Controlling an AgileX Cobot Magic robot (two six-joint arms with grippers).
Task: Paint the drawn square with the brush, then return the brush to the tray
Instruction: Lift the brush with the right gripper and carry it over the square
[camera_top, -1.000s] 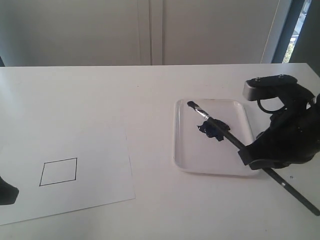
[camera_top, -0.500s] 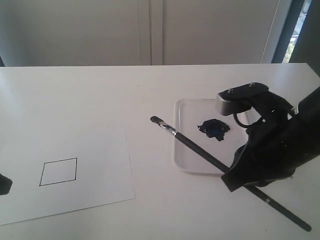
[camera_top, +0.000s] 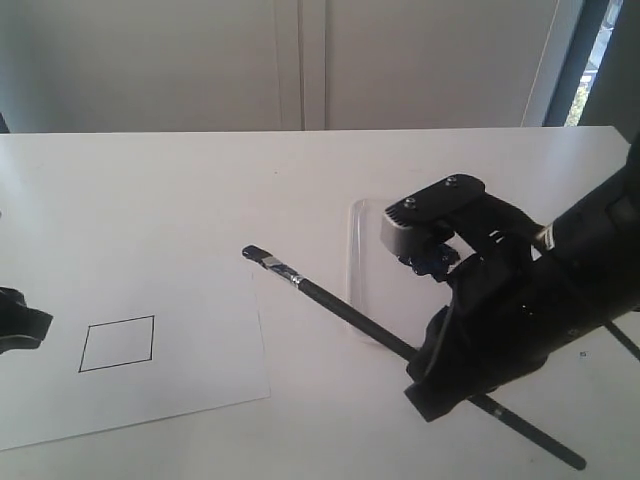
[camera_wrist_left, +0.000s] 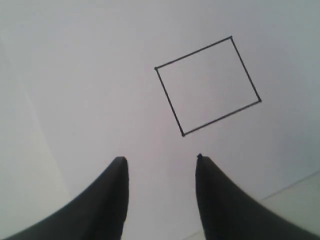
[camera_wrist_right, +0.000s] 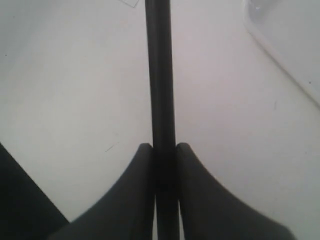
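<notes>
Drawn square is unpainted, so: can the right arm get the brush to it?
Probably yes: the right gripper holds the brush, and nothing stands between its tip and the drawn square.

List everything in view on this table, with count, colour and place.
White table: one, white, under everything.
Flat white paper sheet: one, white, table's left side.
Drawn black-outline square: one, black, unfilled, on the sheet.
Long thin black-handled paintbrush: one, black with silver ferrule, in the right gripper.
Shallow translucent plastic tray: one, whitish, right of centre, partly hidden.
Paint blob: one, dark blue, in the tray.
Left gripper: one, black, open, over the sheet.
Right gripper: one, black, shut on the paintbrush.
</notes>
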